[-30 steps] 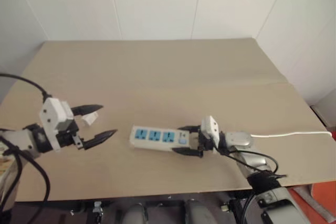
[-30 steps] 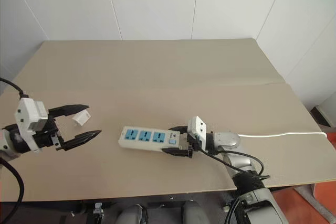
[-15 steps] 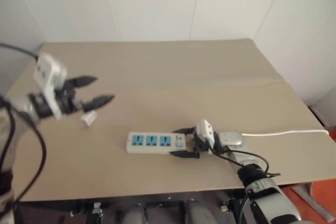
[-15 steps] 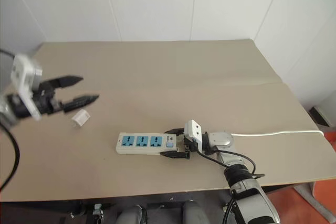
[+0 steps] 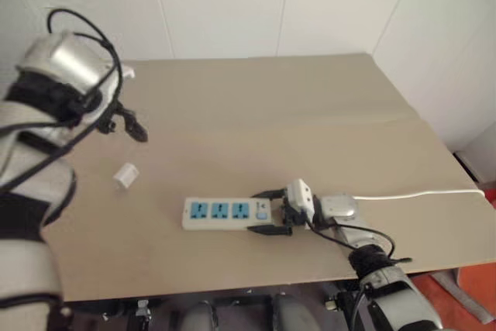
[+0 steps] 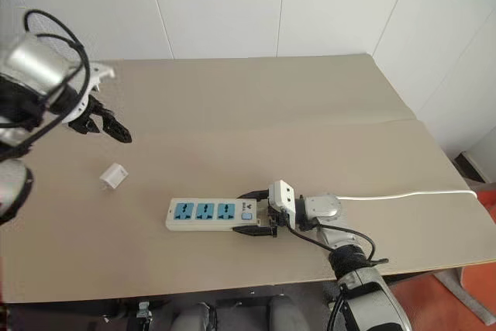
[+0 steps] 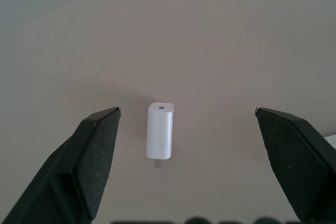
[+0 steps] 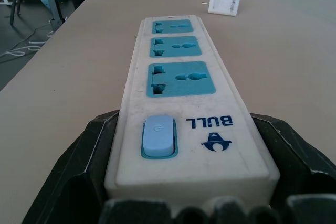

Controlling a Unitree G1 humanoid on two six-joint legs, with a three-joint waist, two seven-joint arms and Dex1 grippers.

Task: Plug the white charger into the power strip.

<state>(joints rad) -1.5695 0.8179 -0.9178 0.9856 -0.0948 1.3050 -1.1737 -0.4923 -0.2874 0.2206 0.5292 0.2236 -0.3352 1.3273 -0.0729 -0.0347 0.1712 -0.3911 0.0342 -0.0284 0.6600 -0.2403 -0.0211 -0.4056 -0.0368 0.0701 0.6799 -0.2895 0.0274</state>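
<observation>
The white charger (image 5: 125,175) lies on its side on the tan table (image 5: 256,106), left of the power strip (image 5: 229,212). My left gripper (image 7: 186,111) hangs above the charger, pointing down at it, open wide. The charger (image 7: 160,137) shows between the fingers (image 7: 94,156), clear of both. In the head views the left gripper (image 6: 105,129) is raised behind the charger. The strip has three blue socket panels facing up. My right gripper (image 5: 263,212) is shut on its switch end (image 8: 157,137), one finger (image 8: 86,166) on each long side. The charger (image 8: 224,1) also shows beyond the strip's far end.
The strip's white cord (image 5: 418,194) runs right across the table and off its right edge. The table's front edge (image 5: 232,288) is close below the strip. White walls (image 5: 232,5) stand behind the table. Chair legs and cables (image 8: 31,3) sit on the floor beyond the table's side.
My left arm has swung across to above the charger, and its gripper has turned to point down. The right gripper keeps its hold on the strip.
</observation>
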